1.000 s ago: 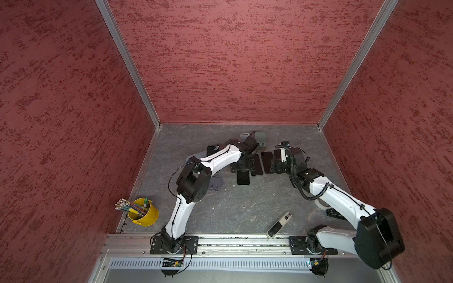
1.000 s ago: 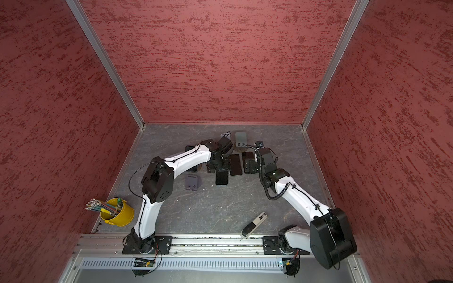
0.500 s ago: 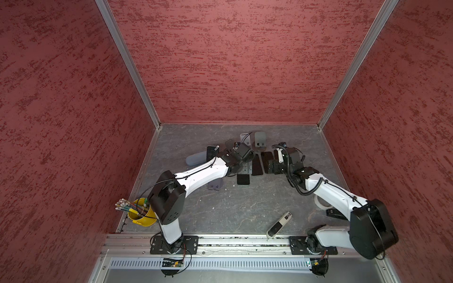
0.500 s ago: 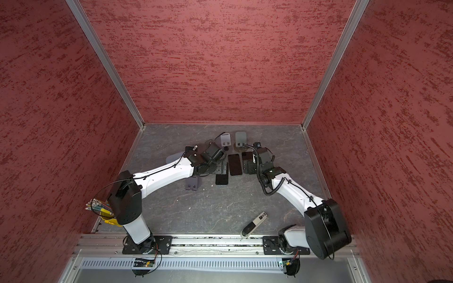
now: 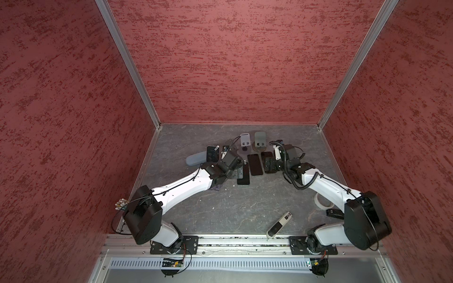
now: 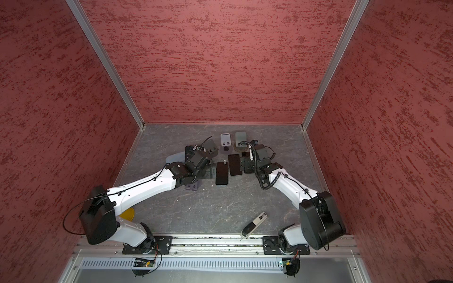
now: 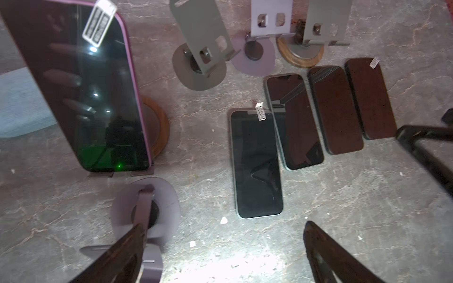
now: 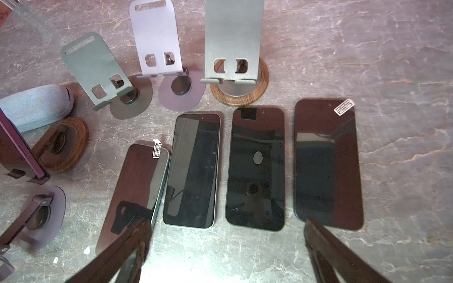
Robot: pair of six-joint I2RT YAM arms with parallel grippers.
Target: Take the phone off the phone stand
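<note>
Jaws apart on left gripper and right gripper — both empty; purple-cased phone leans propped on its stand — likely next.

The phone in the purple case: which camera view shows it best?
The left wrist view. There the phone in the purple case fills much of the picture, with its screen clear, leaning on its stand. The right wrist view catches only its side edge. In both top views it is small and dark.

Purple-cased phone, black screen — under it the phone stand has a brown wood-grain base; tabletop grey-veined; walls mottled red.
</note>
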